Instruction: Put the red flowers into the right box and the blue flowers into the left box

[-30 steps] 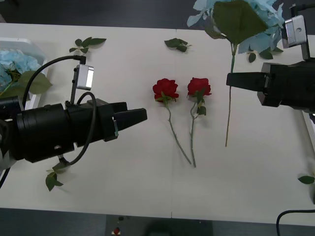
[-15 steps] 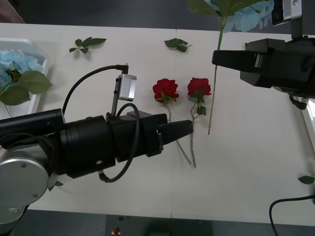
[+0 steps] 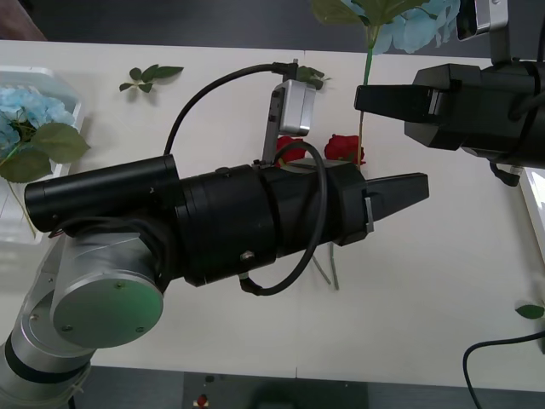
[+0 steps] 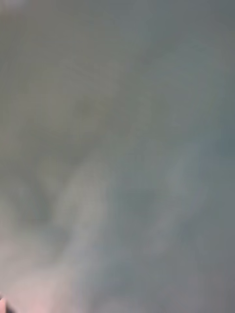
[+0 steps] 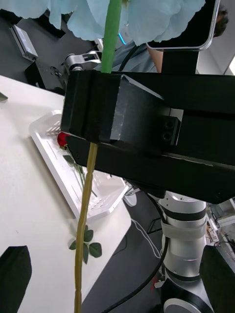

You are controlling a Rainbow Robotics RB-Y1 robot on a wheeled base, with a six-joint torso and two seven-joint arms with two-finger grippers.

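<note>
red flowers [image 3: 344, 147] half hidden by left arm [image 3: 255, 226]

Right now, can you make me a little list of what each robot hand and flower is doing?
right tool: shut on the blue flower stem, held up in the air
left tool: open, reaching toward that stem
red flowers: lying on the table, partly behind the left arm
left box: already has blue flowers
right box: holds a red flower

A white table [image 3: 443, 281] is seen, on which two red flowers [image 3: 344, 148], scattered leaf sprigs [image 3: 150, 75] and the left box [image 3: 60, 89] are laid.
</note>
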